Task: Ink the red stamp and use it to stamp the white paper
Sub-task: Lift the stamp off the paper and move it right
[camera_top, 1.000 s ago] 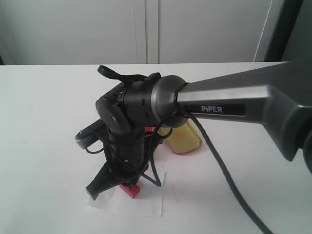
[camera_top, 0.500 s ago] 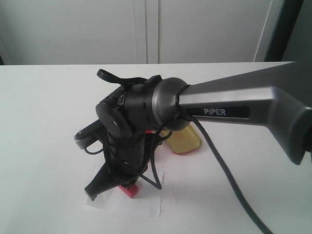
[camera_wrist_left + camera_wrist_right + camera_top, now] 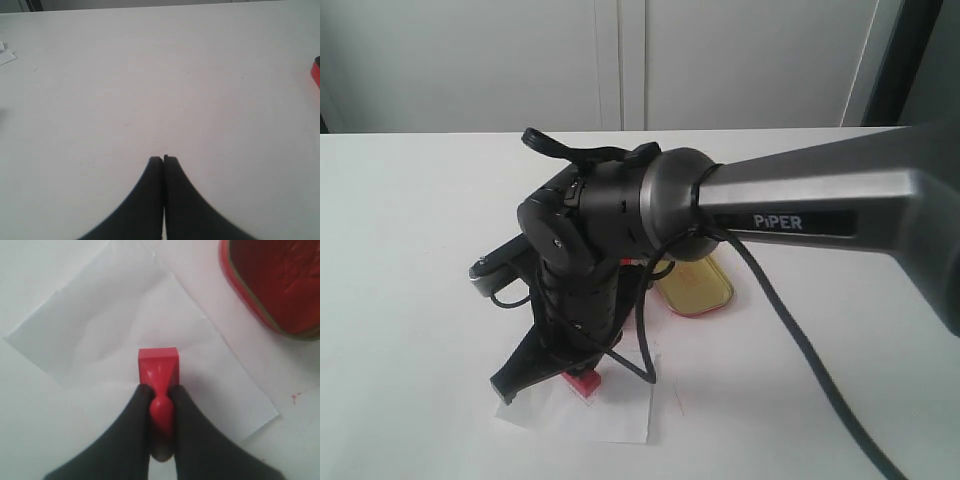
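Note:
The red stamp (image 3: 158, 366) has its knob pinched between the black fingers of my right gripper (image 3: 160, 391), which is shut on it. Its square base points down at the white paper (image 3: 105, 327); whether it touches the sheet I cannot tell. In the exterior view the stamp (image 3: 584, 382) shows below the right arm's wrist, over the near part of the paper (image 3: 615, 408). My left gripper (image 3: 163, 159) is shut on nothing above bare white table, and the exterior view does not show it.
The open red ink-pad tin (image 3: 277, 282) lies just beyond the paper's corner. Its gold-lined lid (image 3: 695, 287) rests behind the paper in the exterior view. Small red ink marks (image 3: 294, 399) dot the table (image 3: 410, 230). The right arm (image 3: 800, 215) hides much of the middle.
The right wrist has shifted slightly up with the stamp, bringing it higher over the paper. The left gripper's earlier state is not shown.

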